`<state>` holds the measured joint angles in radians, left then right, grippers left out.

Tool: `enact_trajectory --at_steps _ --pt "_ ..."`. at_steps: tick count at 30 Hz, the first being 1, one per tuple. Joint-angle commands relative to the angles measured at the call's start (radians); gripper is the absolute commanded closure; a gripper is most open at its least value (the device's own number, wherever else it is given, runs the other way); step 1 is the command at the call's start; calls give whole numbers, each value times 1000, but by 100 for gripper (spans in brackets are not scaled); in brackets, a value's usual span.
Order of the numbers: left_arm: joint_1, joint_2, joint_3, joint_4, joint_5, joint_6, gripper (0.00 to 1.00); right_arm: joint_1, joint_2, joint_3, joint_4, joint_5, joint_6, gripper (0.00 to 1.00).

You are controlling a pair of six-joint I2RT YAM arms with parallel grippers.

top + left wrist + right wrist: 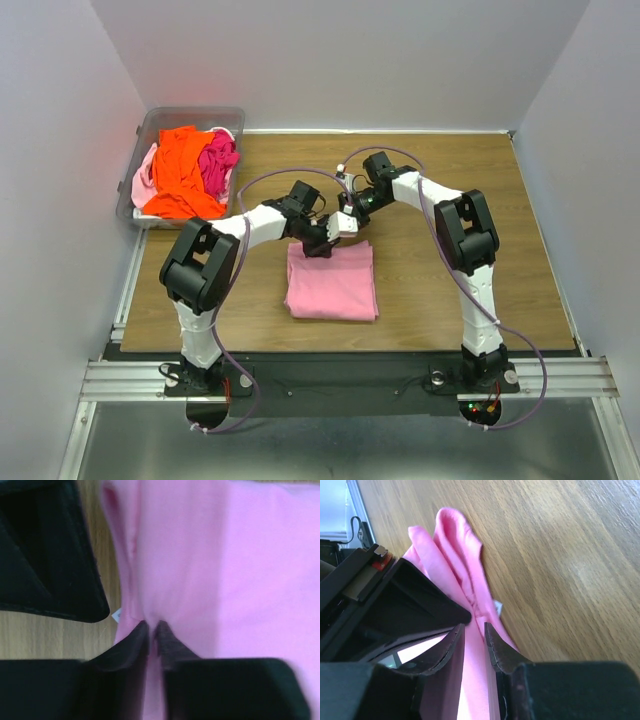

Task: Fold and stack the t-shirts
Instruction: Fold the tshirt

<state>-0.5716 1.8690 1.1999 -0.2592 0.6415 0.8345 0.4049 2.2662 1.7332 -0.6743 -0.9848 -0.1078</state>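
A light pink t-shirt (332, 282) lies folded in a rough rectangle on the wooden table (480, 200), in front of the arms. My left gripper (318, 245) is shut on its far edge near the middle; the left wrist view shows the fabric (225, 580) pinched between the fingertips (137, 637). My right gripper (345, 224) is right beside it, shut on the same far edge; the right wrist view shows pink cloth (460, 555) between its fingertips (495, 645). Orange (185, 175), hot pink (218, 160) and pale pink (145, 175) shirts are heaped in the bin.
A clear plastic bin (165, 122) stands at the table's far left corner. White walls enclose the table on three sides. A metal rail (330, 375) runs along the near edge by the arm bases.
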Motion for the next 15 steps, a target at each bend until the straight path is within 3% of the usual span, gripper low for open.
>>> enact_trajectory --at_steps 1,6,15 --pt "-8 -30 33 -38 23 40 87 -5 6 46 25 -40 13 72" --pt "-13 -125 -5 -40 44 32 99 5 3 49 28 -75 31 72" --pt "-43 -208 -33 -54 -5 44 97 40 61 26 27 -84 0 75"
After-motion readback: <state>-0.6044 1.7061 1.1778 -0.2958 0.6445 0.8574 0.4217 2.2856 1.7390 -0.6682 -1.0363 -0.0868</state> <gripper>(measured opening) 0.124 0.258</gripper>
